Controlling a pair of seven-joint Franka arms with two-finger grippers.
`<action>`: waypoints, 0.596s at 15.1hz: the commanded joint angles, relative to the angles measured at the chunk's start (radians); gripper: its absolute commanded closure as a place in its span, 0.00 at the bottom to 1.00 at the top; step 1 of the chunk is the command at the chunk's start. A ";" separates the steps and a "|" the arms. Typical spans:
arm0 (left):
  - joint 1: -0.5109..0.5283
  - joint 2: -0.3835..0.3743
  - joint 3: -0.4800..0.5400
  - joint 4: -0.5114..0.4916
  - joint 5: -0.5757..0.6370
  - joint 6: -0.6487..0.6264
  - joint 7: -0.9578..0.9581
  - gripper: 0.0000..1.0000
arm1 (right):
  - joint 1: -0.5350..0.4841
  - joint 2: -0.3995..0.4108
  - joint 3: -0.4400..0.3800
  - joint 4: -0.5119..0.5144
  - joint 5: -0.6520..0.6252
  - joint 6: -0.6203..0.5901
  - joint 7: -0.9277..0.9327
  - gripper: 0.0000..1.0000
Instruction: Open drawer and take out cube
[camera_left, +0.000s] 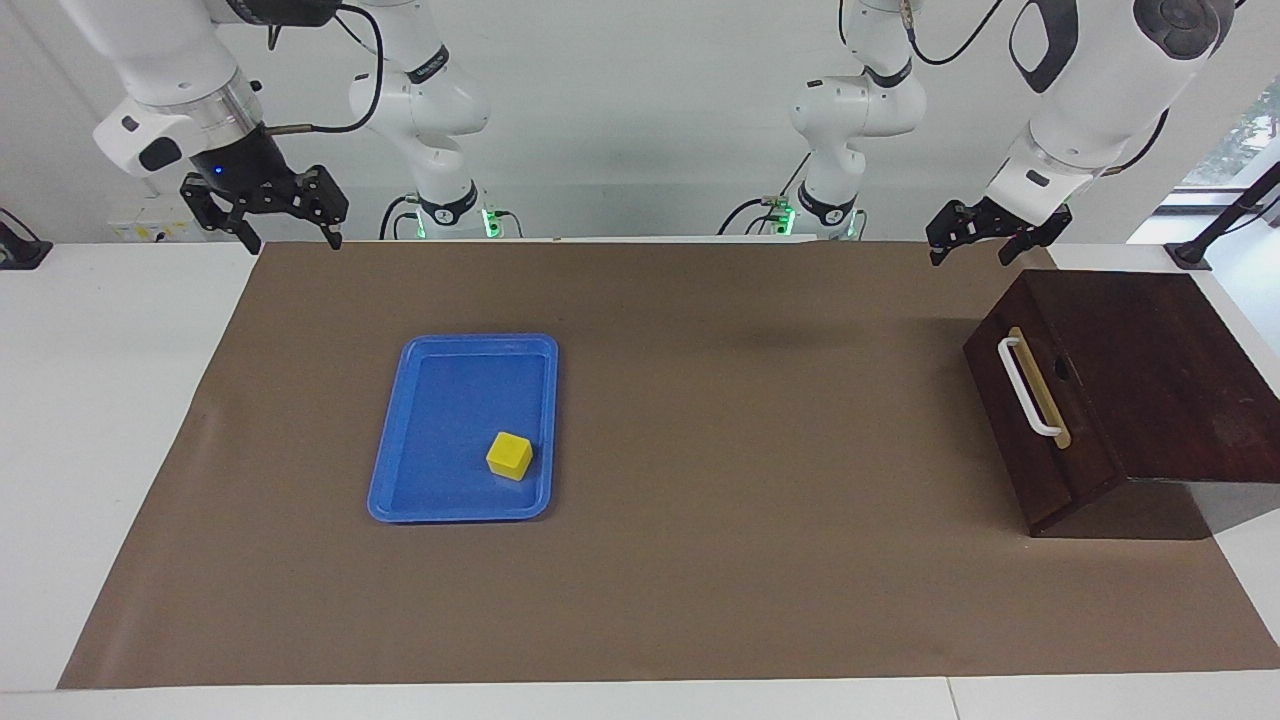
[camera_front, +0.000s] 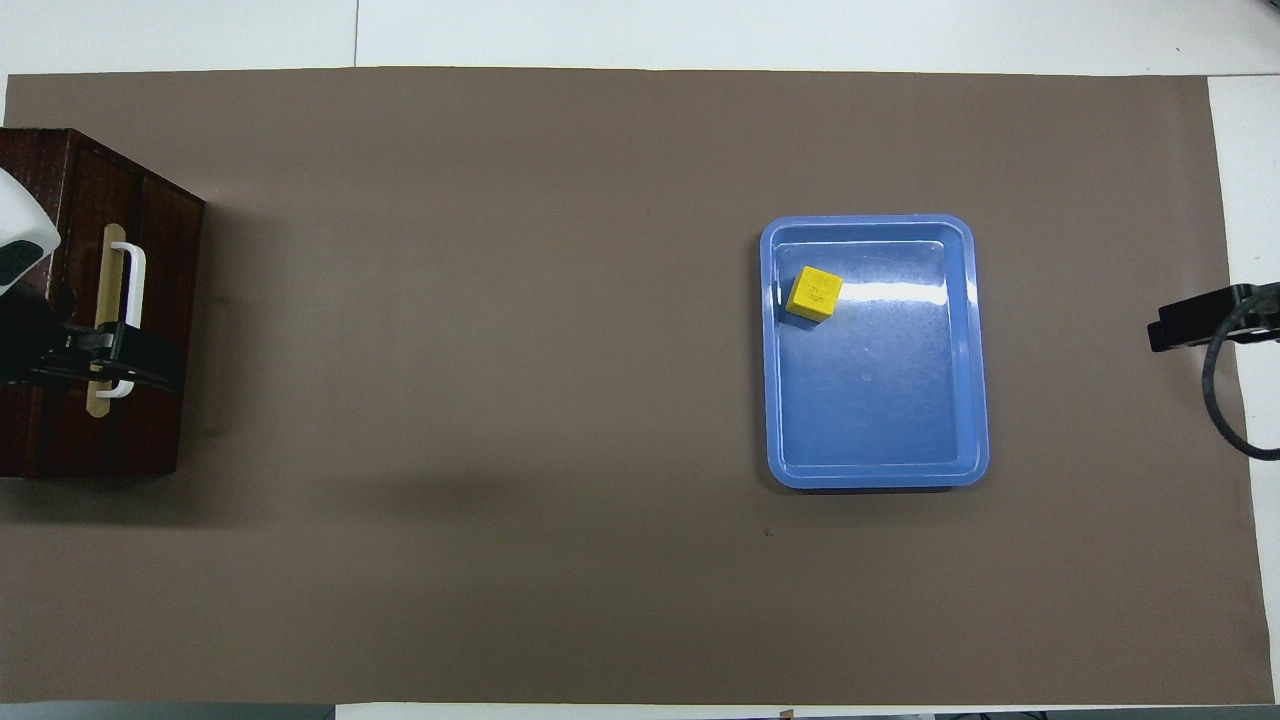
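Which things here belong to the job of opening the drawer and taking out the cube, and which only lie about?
Job:
- drawer, shut
- cube, in the blue tray
- left gripper, open, raised
- right gripper, open, raised

Lying about:
- blue tray
- brown mat

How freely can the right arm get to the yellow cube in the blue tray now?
Probably yes. The cube sits uncovered in the open blue tray, nothing over it. The right pincer hangs open above the mat's edge at that end; the left pincer is by the drawer.
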 joint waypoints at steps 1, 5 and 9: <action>0.002 -0.018 0.002 -0.009 -0.012 -0.006 0.006 0.00 | -0.042 -0.004 0.055 -0.019 -0.045 -0.007 -0.024 0.00; 0.002 -0.018 0.002 -0.007 -0.012 -0.006 0.006 0.00 | -0.045 -0.004 0.055 -0.025 -0.026 -0.024 -0.005 0.00; 0.002 -0.018 0.002 -0.007 -0.012 -0.006 0.004 0.00 | -0.045 -0.006 0.053 -0.023 -0.014 -0.016 -0.005 0.00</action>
